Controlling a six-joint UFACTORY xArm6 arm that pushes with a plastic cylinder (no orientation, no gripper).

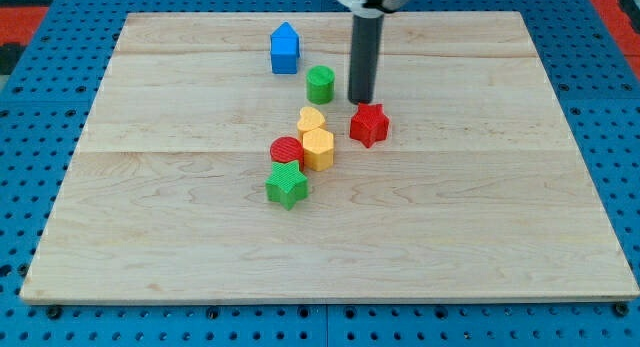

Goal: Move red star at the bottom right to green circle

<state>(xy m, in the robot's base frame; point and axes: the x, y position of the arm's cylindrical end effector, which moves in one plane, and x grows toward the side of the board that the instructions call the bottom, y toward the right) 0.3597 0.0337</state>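
The red star point(368, 124) lies near the board's middle, a little toward the view's right. The green circle point(320, 84) stands up and to the left of it, with a gap between them. My tip point(360, 99) is on the board just above the red star's upper left side, to the right of the green circle. It looks close to the star but I cannot tell if it touches.
A blue cube and a blue triangle right behind it stand above and left of the green circle. A yellow heart point(311, 119), a yellow hexagon point(318, 148), a red circle point(286, 152) and a green star point(287, 186) cluster to the left of the red star. The wooden board point(480, 237) sits on a blue pegboard.
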